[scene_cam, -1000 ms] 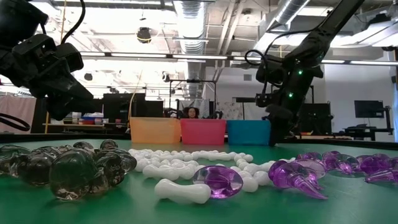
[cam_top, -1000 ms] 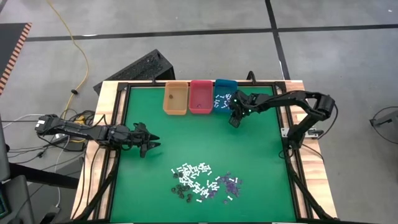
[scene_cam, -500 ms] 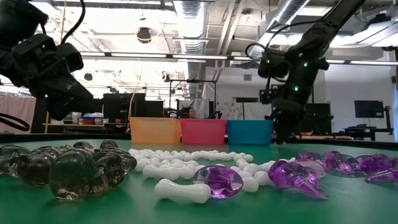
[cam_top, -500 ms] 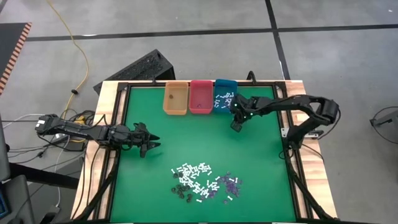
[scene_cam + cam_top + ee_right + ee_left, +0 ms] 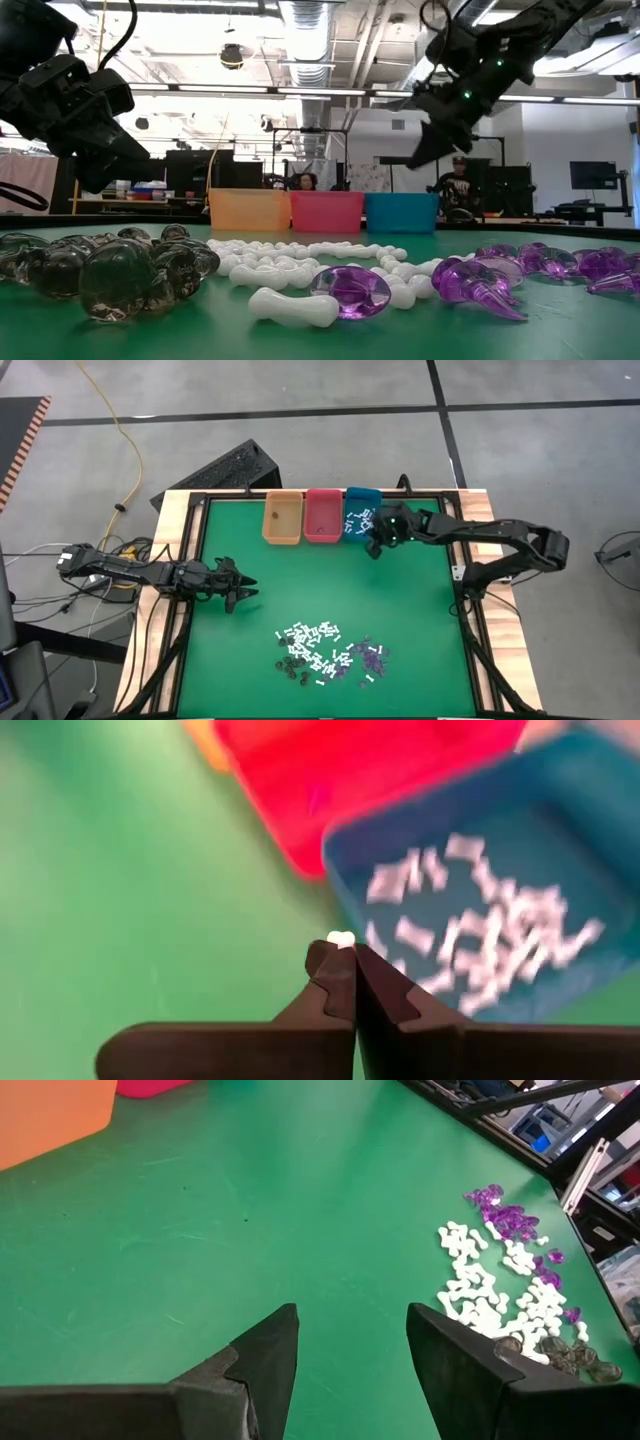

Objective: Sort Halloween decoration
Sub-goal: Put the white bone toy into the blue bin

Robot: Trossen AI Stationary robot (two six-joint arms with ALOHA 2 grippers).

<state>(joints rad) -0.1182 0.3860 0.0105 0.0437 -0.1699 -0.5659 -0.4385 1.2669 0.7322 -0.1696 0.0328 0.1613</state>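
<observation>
We see little Halloween pieces on a green surface (image 5: pixel 220 660) and in a bin.
From above, our right end effector (image 5: pixel 376 546) hangs beside the teal plastic bin (image 5: pixel 361 493) of white sticks; our left end effector (image 5: pixel 245 592) waits, fingers apart. Down low, white, purple and dark pieces (image 5: pixel 300 275) lie in front. At the right wrist, the fingers are closed and empty.

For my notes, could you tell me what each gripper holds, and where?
Right gripper: nothing, near the teal bin. Left gripper: nothing.
</observation>
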